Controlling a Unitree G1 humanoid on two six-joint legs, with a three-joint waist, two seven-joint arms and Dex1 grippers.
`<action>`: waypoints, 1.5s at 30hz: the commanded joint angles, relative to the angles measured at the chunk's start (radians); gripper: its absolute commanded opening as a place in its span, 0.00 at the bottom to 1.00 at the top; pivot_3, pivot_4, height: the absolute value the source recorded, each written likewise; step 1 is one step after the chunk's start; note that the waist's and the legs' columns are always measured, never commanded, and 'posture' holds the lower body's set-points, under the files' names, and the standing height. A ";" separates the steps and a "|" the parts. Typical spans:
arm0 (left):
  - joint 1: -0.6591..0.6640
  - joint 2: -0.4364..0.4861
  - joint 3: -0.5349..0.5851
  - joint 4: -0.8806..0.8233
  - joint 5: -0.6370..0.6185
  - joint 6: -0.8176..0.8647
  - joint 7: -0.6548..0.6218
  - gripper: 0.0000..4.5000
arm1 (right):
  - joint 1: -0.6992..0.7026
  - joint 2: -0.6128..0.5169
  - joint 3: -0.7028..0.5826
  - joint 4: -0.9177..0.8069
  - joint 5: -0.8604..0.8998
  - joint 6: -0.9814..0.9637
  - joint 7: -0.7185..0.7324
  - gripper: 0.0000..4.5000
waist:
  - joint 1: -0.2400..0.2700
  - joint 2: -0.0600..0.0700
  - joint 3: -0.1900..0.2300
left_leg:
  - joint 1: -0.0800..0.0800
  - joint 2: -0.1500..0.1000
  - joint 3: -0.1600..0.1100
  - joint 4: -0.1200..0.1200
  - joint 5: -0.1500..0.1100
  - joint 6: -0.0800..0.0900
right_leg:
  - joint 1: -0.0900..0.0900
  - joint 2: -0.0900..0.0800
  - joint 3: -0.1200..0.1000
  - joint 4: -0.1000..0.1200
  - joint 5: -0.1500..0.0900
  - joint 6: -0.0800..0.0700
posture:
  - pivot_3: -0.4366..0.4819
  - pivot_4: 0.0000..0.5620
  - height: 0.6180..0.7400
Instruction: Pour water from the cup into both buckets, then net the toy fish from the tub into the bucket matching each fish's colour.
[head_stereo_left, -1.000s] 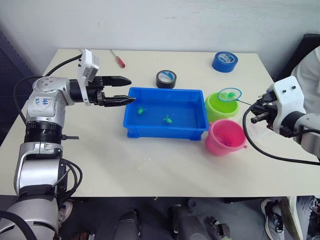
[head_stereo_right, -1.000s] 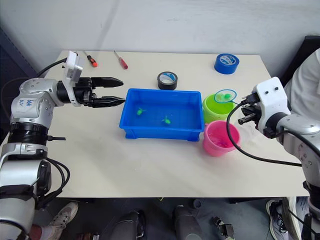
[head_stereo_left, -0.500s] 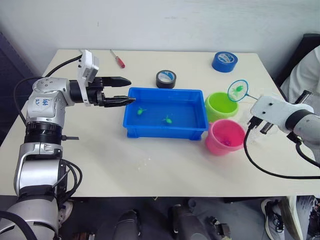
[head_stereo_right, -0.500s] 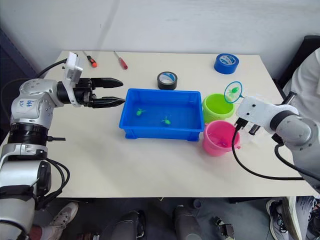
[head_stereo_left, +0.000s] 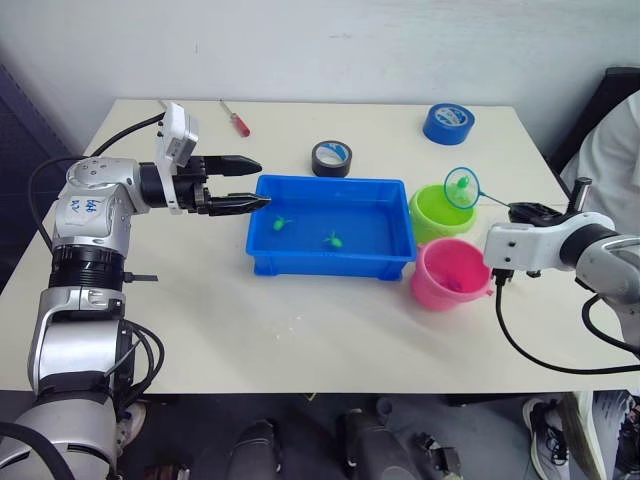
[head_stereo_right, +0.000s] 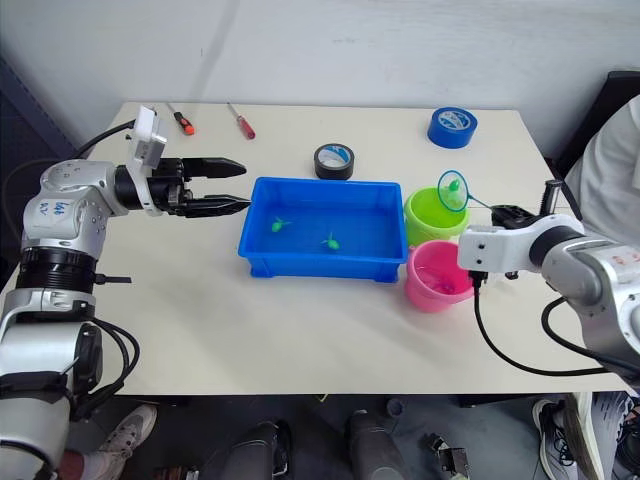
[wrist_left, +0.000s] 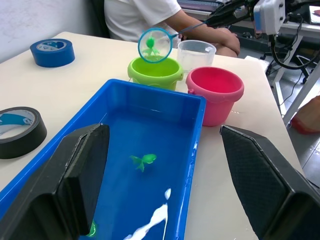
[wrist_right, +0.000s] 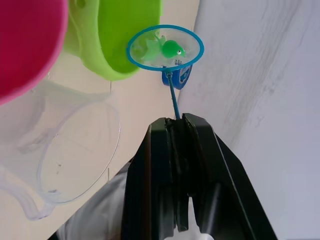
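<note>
At the centre of the frame, on the pale table (head_stereo_left: 330, 320), the blue tub (head_stereo_left: 332, 228) holds water and two green toy fish (head_stereo_left: 334, 239). To its right stand the lime-green bucket (head_stereo_left: 440, 213) and, nearer the viewer and touching it, the pink bucket (head_stereo_left: 450, 273); the clear cup (wrist_left: 196, 51) stands just behind them, seen from the left wrist. A black tape roll (head_stereo_left: 332, 157) and a blue tape roll (head_stereo_left: 449, 123) lie toward the top, and a red screwdriver (head_stereo_left: 236, 117) at upper left.

The left gripper (head_stereo_left: 245, 182) hovers at the tub's left end, fingers apart and empty. The right gripper (wrist_right: 176, 125) is clamped on the thin handle of the net (head_stereo_left: 461, 188).

Change: half a second ago the hoop stood higher, right of the green bucket; a second ago it lay low over that bucket. It now hangs tilted above the green bucket's right rim, a green fish (wrist_right: 172, 49) in the mesh. The fish appears not yet released; tipping it out is likely the step in hand, with two green fish left to net.
</note>
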 joint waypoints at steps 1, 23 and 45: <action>0.007 0.013 0.026 -0.045 -0.012 0.001 0.000 0.86 | 0.014 0.021 -0.015 -0.007 -0.089 -0.028 0.002 0.00 | 0.000 0.000 0.000 | 0.000 0.000 0.000 0.000 0.000 0.000 | 0.000 0.000 0.000 0.000 0.000 0.000 | 0.48 0.27 0.95; 0.080 0.088 0.070 -0.073 -0.006 0.014 0.027 0.86 | -0.147 0.244 -0.137 -0.082 -0.043 -0.022 0.170 0.00 | -0.013 0.000 0.000 | 0.002 0.001 0.001 0.005 0.001 -0.002 | 0.000 0.002 -0.001 0.008 0.000 0.000 | 0.48 0.27 0.95; 0.492 0.121 0.206 -0.430 -0.075 0.099 0.240 0.86 | -0.345 0.495 0.145 0.090 0.102 0.158 0.425 0.00 | -0.008 0.000 0.000 | 0.010 0.000 0.000 0.001 0.001 -0.002 | 0.006 -0.001 0.000 0.008 -0.001 -0.001 | 0.48 0.27 0.95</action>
